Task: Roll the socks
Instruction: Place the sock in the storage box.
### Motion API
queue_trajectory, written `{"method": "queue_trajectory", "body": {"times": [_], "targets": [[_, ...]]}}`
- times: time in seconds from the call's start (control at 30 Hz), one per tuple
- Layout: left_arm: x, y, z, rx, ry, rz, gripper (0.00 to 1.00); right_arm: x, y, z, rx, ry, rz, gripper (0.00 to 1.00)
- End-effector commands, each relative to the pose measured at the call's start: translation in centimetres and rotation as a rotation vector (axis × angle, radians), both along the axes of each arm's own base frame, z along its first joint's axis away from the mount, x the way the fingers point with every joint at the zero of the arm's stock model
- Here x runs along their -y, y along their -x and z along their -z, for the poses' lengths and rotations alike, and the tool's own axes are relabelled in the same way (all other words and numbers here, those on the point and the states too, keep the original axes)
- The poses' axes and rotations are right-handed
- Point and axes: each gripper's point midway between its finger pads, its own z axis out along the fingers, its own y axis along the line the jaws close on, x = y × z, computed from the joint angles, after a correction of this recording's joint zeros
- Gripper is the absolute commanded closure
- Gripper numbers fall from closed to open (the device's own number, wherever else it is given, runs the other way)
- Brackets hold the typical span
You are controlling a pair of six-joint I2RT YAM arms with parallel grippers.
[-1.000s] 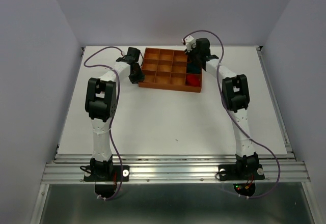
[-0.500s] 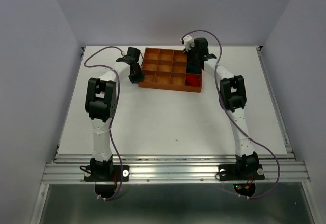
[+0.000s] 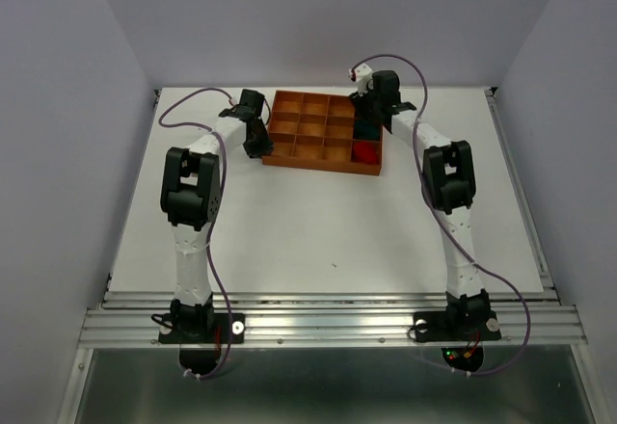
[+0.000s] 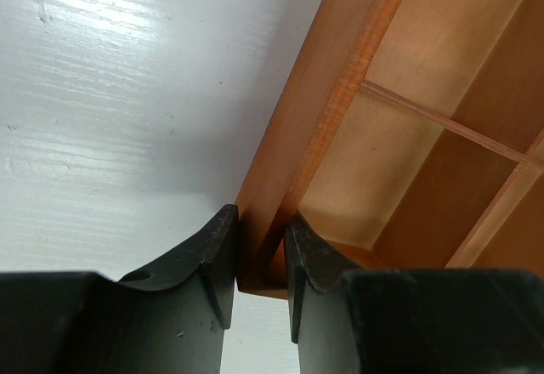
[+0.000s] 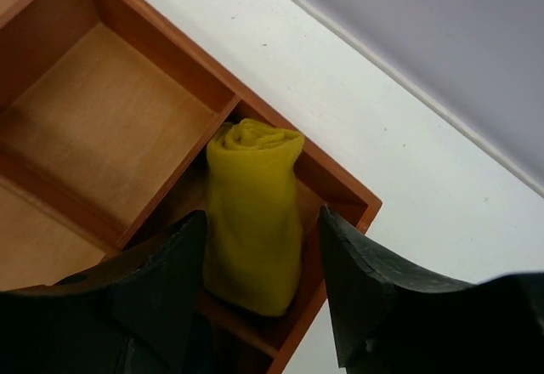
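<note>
**Top view**
- red sock [image 3: 364, 154]: rolled up in the tray's [image 3: 289, 161] near-right compartment, a little nearer than the right gripper [image 3: 368, 114]
- teal sock [image 3: 364, 134]: in the compartment right behind the red one, just beside the right gripper's tip
- right arm: stretched forward, forearm angling in to the left, gripper down over the tray's far-right corner
- left arm: stretched forward too, forearm angling right, left gripper [image 3: 258, 140] at the tray's left side
- count: two arms, one tray on the white table [image 3: 318, 222], two socks showing from up here; can't see what's under the right gripper

**Left wrist view**
- left gripper: clamped on the tray's outer wall right by a corner, one finger outside over the table and one inside the compartment
- socks: none in this shot, just bare wooden compartments
- count: about three compartments partly visible

**Right wrist view**
- yellow sock [image 5: 252, 221]: rolled up, lying in the tray's corner compartment, sitting right between the two fingers
- right gripper: let go, fingers spread either side of the roll; there's a clear gap on the right, and the left finger is very close to the sock
- pose: pointing down into that corner compartment, table beyond it
- count: one sock here, so three socks total (red, teal, yellow), each in its own compartment
</note>
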Motion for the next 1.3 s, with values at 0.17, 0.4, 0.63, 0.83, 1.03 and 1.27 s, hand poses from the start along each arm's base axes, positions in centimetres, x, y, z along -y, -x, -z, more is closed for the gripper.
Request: {"method": "queue_trajectory", "body": {"times": [0.17,0.4,0.63,0.83,1.03,1.27], "targets": [[0.9,0.1,-0.5,0.007,0.047,0.001,1.0,-2.7,1.1,-6.9,0.069,-0.146,-0.069,0.37],[1.0,0.0,-0.6,0.011,0.05,0.001,1.0,-1.9,0.2,-8.9,0.137,-0.182,0.011,0.47],[1.2,0.1,-0.2,0.003,0.054,0.004,1.0,-0.7,-1.1,-8.9,0.201,-0.188,0.109,0.84],[1.4,-0.1,-0.1,0.001,0.055,0.006,1.0,-0.4,-1.9,-7.7,0.203,-0.161,0.126,0.88],[1.4,-0.2,-0.3,0.005,0.053,0.006,1.0,-1.3,-1.9,-5.9,0.167,-0.167,0.079,0.91],[1.2,-0.1,-0.2,0.001,0.046,0.001,1.0,-1.2,-2.7,-2.1,0.115,-0.134,0.09,0.91]]}}
